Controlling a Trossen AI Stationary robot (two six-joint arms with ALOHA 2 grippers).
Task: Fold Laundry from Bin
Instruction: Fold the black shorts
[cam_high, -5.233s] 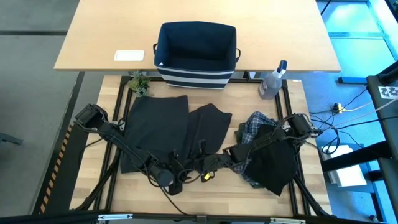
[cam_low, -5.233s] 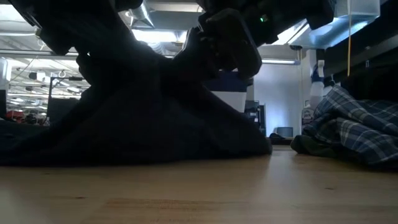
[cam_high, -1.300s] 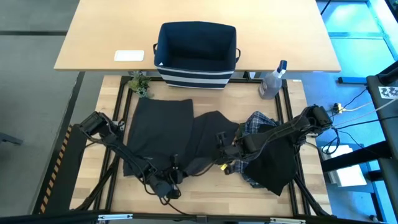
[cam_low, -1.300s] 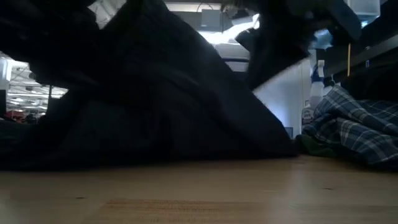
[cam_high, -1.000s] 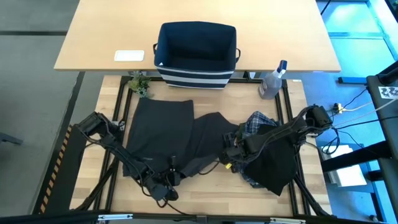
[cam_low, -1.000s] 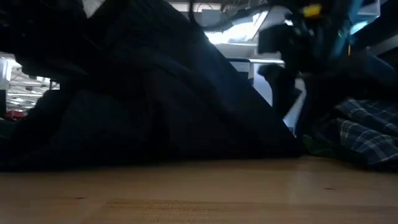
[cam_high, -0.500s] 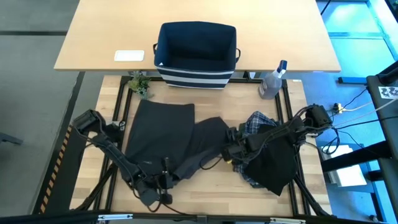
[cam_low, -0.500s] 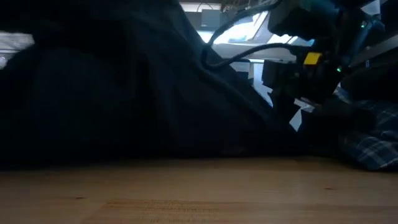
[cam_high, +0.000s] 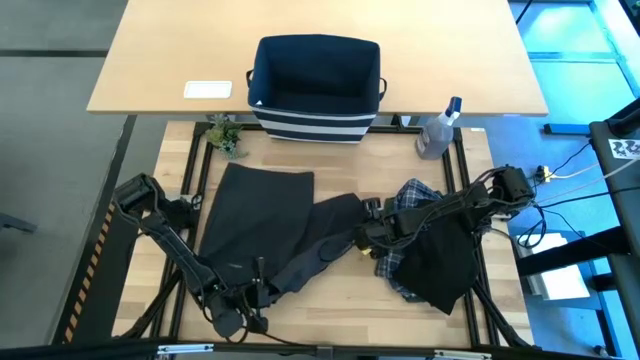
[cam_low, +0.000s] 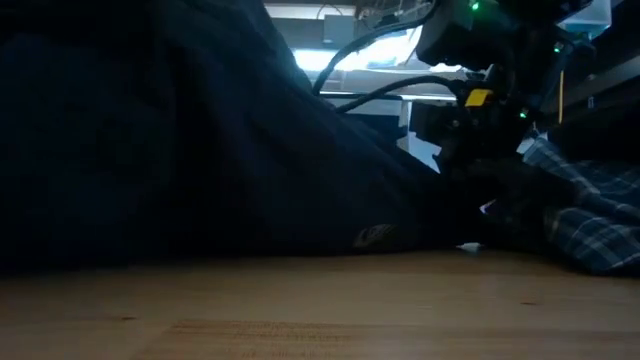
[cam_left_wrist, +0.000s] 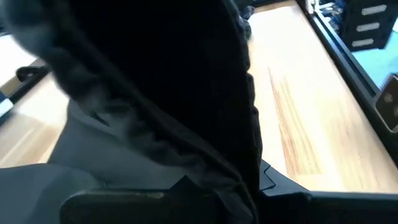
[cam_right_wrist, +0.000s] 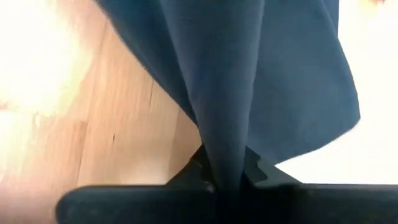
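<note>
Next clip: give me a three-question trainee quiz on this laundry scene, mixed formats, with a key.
1. True or false: the bin holds a garment.
2. Which claw pinches the dark garment at its edge nearest the plaid shirt? A left claw B right claw
3. Fill in: the spray bottle stands on the table's ___ side, seen from above.
Key: 1 false; 2 B; 3 right.

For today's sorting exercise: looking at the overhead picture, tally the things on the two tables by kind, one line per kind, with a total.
Garments: 3 (dark spread one, plaid shirt, black one)
Bins: 1
Spray bottles: 1
Small plants: 1
White flat items: 1
Total: 7
</note>
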